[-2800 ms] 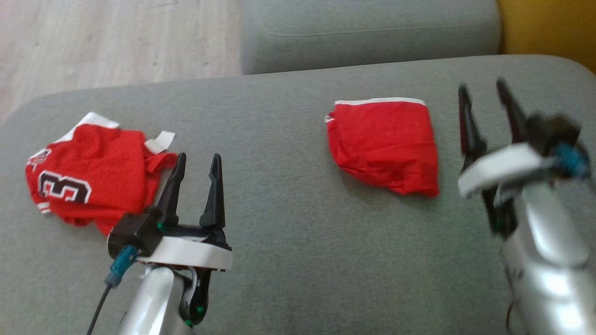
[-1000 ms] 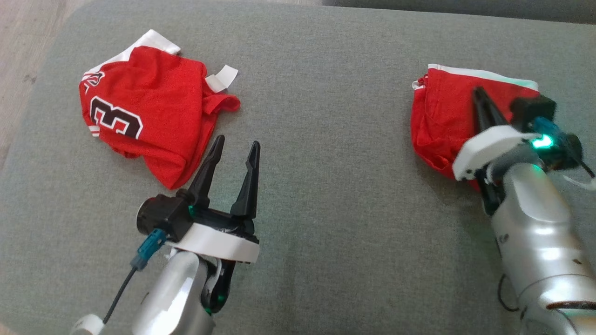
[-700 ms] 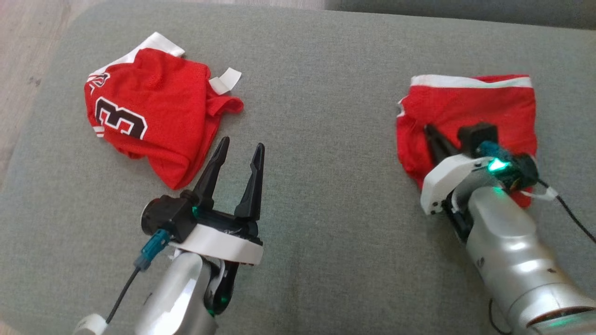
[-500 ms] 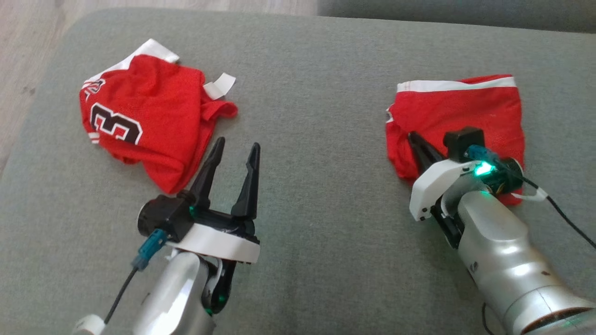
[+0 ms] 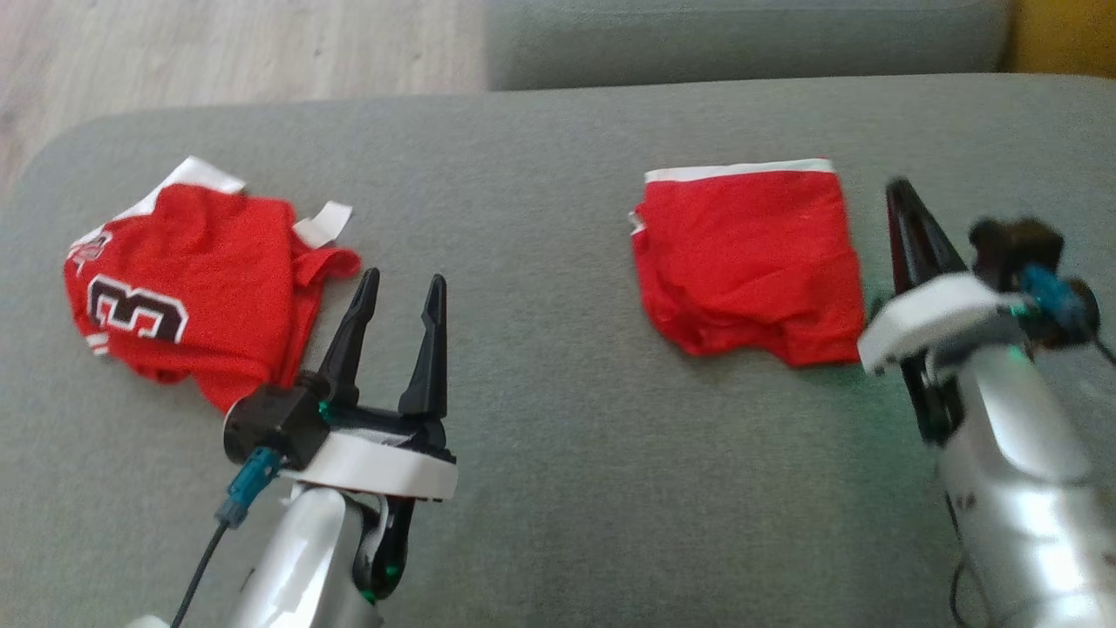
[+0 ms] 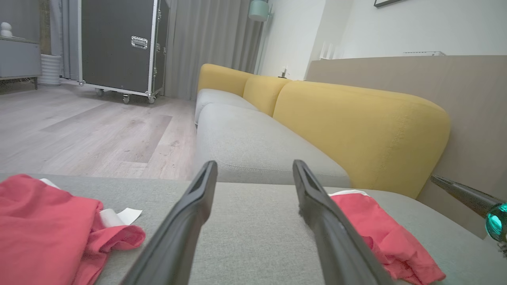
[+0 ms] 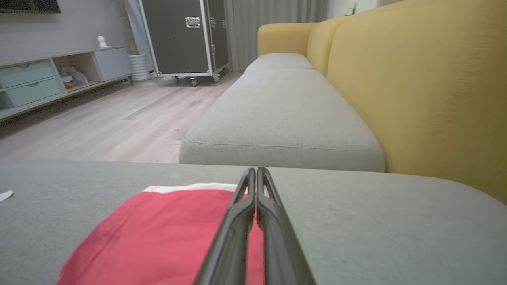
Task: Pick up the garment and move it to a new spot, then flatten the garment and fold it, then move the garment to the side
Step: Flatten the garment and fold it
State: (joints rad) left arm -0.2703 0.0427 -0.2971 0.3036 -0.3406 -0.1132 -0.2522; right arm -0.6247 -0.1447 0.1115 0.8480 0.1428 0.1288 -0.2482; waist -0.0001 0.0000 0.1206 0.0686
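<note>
One folded garment [image 5: 750, 253], one crumpled jersey [image 5: 192, 292], left hand [image 5: 403, 279], right hand [image 5: 900, 196]

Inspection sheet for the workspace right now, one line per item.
Surface: grey cushion, smooth, two garments on it.
Job's things: folded red garment lies flat, white band at its far edge.
Clutter: crumpled red jersey with a number 3, near the left end.
Grippers: left gripper open, empty; right gripper shut, empty, beside the folded garment's right edge.
Cables: black cable with blue plug at the left wrist.
Surroundings: wood floor, yellow sofa back, black wheeled case.
</note>
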